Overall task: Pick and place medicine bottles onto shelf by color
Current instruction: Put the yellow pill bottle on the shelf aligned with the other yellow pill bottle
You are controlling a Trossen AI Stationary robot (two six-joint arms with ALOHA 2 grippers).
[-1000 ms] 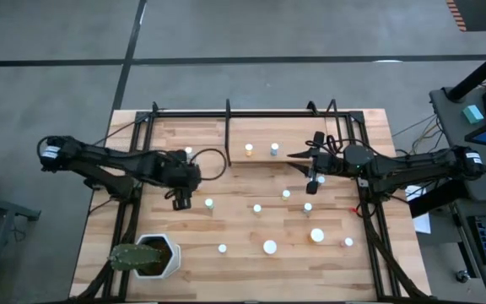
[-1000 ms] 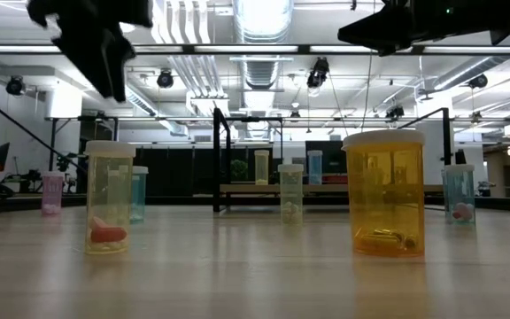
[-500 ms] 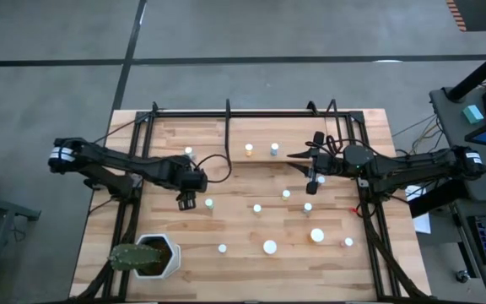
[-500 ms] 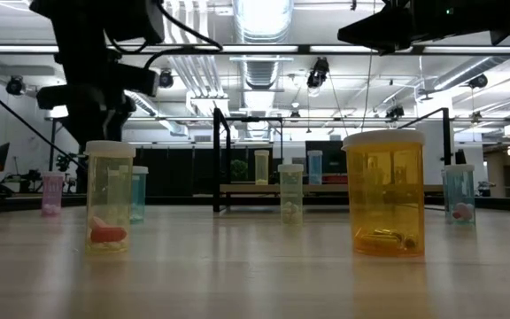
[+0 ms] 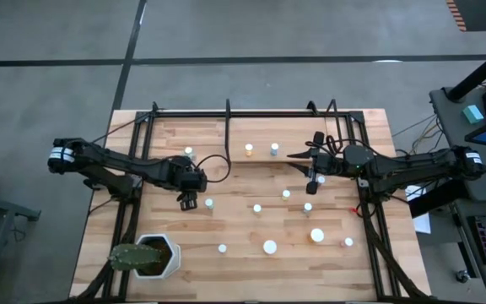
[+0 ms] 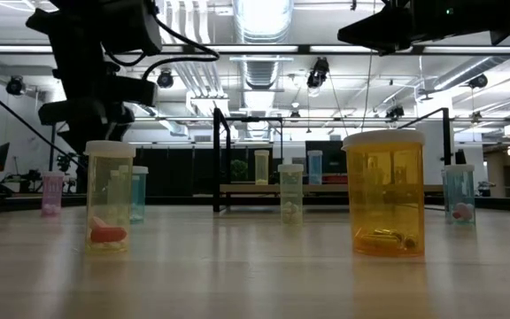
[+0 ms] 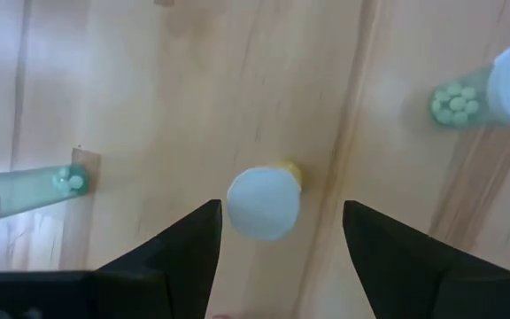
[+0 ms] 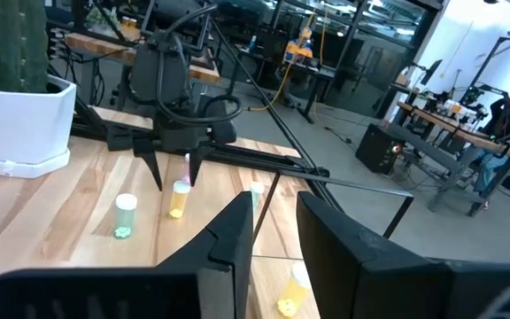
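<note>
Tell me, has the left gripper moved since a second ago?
Yes. The left gripper has shifted toward the yellow bottle on the table, and now hangs open above it.

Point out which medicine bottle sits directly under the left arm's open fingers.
The yellowish bottle, its pale cap centred in the gap of the left gripper, fingers apart on both sides. The two green-bodied bottles stand off to either side.
</note>
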